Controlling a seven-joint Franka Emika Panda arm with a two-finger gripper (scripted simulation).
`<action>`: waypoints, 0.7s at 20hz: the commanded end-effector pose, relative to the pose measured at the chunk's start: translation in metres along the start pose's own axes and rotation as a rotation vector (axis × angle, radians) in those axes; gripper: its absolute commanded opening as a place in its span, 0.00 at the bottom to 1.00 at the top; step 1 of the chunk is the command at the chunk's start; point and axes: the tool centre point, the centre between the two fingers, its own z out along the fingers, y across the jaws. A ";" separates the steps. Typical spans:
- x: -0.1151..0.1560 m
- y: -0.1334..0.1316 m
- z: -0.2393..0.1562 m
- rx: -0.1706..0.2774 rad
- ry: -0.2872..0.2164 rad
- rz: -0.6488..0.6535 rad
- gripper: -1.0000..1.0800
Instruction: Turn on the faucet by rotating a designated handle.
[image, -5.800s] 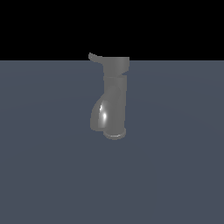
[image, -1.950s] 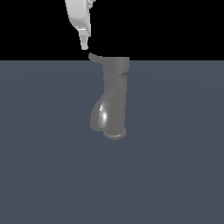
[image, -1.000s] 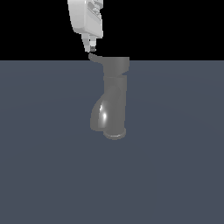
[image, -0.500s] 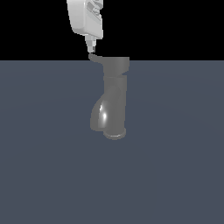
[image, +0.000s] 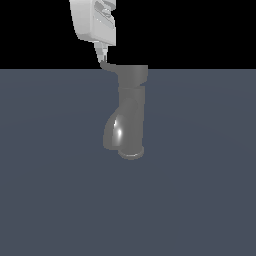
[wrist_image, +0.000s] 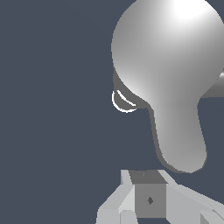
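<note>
The dark grey glossy faucet (image: 131, 115) stands upright on the floor, its spout bulging low toward the exterior view's left. The handle (image: 109, 65) sticks out from the top cap toward the exterior view's left, tip upturned. My white gripper (image: 102, 55) hangs just above that tip, fingers together and pointing down, touching or almost touching it. In the wrist view the round cap (wrist_image: 170, 48) is seen from above. The handle (wrist_image: 181, 140) reaches from it toward my gripper (wrist_image: 148, 192), which holds nothing.
A flat blue-grey floor (image: 200, 200) spreads all around the faucet's round base ring (image: 131, 154). Nothing else stands on it.
My gripper came into view from above and moved down and toward the exterior view's right, ending at the handle's tip. The handle shows no clear turn.
</note>
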 end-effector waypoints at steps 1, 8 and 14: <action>0.003 0.013 0.008 -0.022 0.007 0.006 0.00; -0.001 0.019 -0.001 0.006 0.001 0.009 0.00; 0.009 0.036 0.002 -0.004 0.003 0.011 0.00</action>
